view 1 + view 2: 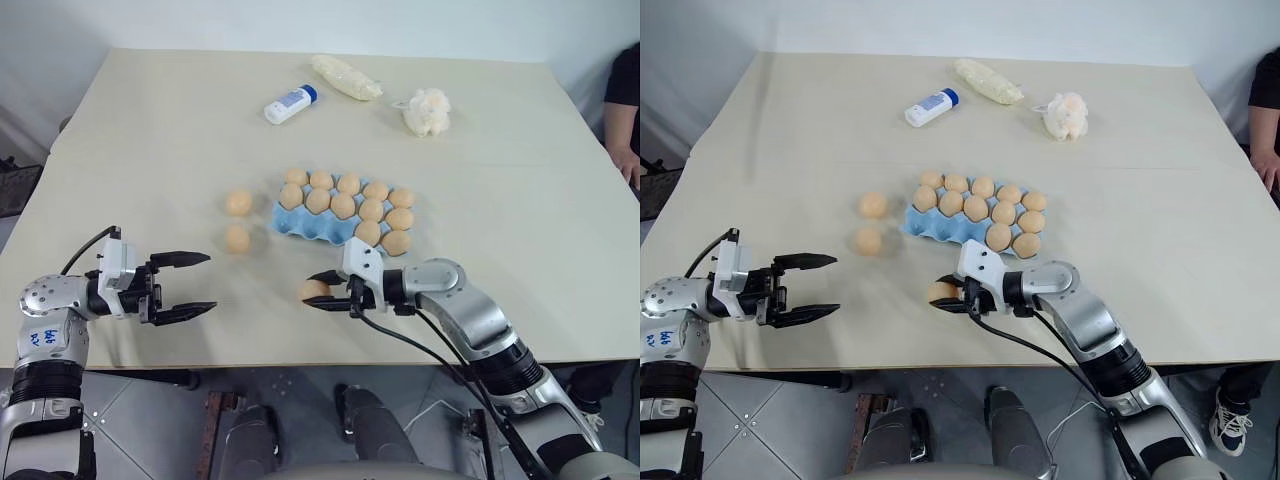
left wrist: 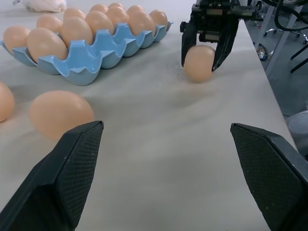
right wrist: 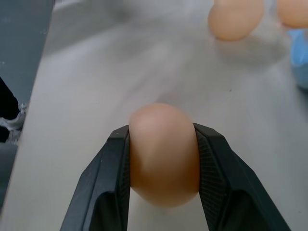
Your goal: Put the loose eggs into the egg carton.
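Broadly, we see a large pale table (image 1: 150, 130) carrying everything, with a person's arm (image 1: 625, 120) at its far right edge. Near the table's middle sits the egg carton (image 1: 300, 222), light blue and mostly filled with eggs, with bare cups showing along its left front side. Our right gripper (image 1: 322, 291) sits in front of the carton, near the table's front edge, and its two black fingers (image 3: 113, 183) are clamped on either side of one egg (image 3: 163, 154), which rests right at the table surface. Our left gripper (image 1: 185, 285) hovers well apart to the left, over the front of the table, with its fingers spread wide and nothing between them. Two more of the loose eggs (image 1: 238, 203) lie on the table just left of the carton, one behind the other. At the far side lie a white bottle (image 1: 290, 104), a pale wrapped bundle (image 1: 346, 77) and a bath puff (image 1: 427, 111).
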Robot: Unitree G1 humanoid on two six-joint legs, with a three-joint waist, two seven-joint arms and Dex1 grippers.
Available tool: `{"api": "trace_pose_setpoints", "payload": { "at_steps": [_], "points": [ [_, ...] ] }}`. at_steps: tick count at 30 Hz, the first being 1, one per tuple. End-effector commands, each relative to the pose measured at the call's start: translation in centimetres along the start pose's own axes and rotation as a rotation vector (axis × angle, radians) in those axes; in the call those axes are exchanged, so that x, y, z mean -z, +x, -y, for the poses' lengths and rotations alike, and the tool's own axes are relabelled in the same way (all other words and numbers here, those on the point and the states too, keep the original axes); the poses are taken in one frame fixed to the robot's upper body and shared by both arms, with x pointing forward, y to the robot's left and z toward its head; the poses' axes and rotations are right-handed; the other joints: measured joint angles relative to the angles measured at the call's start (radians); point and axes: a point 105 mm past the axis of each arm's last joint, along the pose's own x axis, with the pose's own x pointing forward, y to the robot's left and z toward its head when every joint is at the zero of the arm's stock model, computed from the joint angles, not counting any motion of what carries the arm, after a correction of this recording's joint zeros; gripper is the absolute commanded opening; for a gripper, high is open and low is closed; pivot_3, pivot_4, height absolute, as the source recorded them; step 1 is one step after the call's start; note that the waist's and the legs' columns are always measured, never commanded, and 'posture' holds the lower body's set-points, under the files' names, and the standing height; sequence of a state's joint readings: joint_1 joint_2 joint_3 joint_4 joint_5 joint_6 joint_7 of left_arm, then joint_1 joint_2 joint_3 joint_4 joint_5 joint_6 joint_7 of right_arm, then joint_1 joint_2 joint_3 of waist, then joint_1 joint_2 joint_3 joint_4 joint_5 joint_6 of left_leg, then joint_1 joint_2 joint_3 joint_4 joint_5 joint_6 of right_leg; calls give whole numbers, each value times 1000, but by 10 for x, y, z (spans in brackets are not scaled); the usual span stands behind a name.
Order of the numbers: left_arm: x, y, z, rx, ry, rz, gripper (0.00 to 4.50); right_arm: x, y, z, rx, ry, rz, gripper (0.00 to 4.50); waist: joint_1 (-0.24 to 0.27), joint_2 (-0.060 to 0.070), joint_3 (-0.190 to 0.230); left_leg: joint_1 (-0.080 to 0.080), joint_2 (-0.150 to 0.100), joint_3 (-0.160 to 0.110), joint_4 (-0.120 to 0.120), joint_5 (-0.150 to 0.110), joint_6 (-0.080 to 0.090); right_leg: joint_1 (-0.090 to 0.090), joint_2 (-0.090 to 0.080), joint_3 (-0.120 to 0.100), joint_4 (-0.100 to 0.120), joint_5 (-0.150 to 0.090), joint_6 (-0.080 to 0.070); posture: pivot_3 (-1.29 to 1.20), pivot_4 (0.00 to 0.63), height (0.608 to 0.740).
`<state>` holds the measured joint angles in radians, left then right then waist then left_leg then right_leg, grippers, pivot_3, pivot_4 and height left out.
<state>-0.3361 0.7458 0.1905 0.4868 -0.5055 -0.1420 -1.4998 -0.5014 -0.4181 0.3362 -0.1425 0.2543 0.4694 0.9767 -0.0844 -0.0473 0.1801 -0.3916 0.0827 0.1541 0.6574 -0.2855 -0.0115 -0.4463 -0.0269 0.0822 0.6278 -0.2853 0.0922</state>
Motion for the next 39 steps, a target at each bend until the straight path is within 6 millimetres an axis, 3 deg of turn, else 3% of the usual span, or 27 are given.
{"api": "trace_pose_setpoints", "payload": {
  "at_steps": [1,5,10,17,26,34,39],
  "points": [
    [-12,0,-1,1,41,42,4500,-33,-14,17,86,-56,97,1403,-1,0,0,0,0,0,0,0,0,0,0,0,0,0,0,0,150,740],
    [-13,3,-2,-9,42,59,4500,-49,-33,67,335,-106,98,1398,-2,0,0,0,0,0,0,0,0,0,0,0,1,0,0,0,150,740],
    [-13,6,-4,-10,45,67,4500,-42,-29,87,409,-117,66,1398,-2,0,0,0,0,0,-1,0,0,0,0,0,0,0,0,0,150,740],
    [-15,7,-6,-23,55,73,4500,-37,-24,91,409,-135,43,1398,-5,0,0,0,1,4,-4,0,-1,-2,0,-2,-1,0,0,0,150,740],
    [-15,6,-6,-33,55,76,4500,-45,-25,77,340,-107,68,4423,-5,0,0,1,1,5,-3,1,-1,-2,0,-2,1,0,1,0,150,740],
    [-19,6,-12,-77,67,88,4500,-59,-45,72,322,-123,110,4471,-2,0,0,1,1,4,-3,0,-1,-2,0,-2,0,0,1,0,150,740],
    [-25,0,-26,-214,87,108,4500,-53,-82,67,293,-104,135,4471,3,0,0,1,1,4,-3,0,-1,-1,-1,-3,-1,0,1,0,150,740]
  ]
}}
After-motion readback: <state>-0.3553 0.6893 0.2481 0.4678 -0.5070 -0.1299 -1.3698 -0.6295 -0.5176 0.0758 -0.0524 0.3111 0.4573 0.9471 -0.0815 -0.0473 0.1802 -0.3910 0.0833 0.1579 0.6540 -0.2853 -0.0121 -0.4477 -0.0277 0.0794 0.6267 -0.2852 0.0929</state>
